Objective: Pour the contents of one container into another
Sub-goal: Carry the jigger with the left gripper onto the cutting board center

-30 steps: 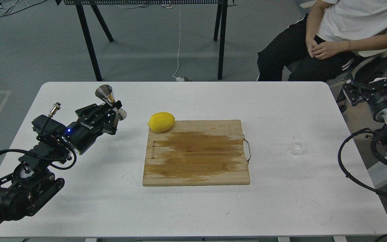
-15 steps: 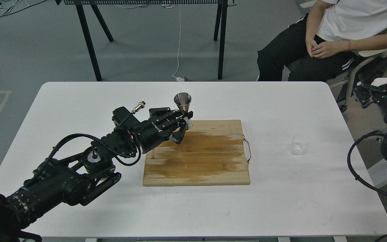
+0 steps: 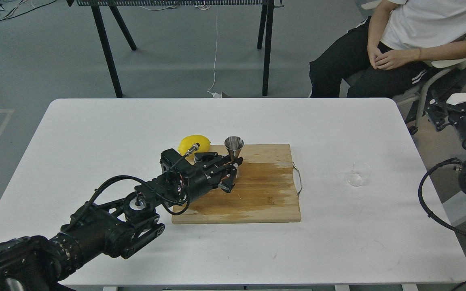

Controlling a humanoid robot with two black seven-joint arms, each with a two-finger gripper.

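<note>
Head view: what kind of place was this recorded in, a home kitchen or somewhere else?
Likely a lab or test space, not a kitchen: a bare white table on a grey floor, loose cables trailing behind it, and a seated person watching beside it. The cutting board and lemon look like staged props.

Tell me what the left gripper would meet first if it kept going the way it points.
Likely nothing on the wooden board: the left gripper, shut on the jigger, points right and away. The glass beaker seems off that line; depth unclear.
</note>
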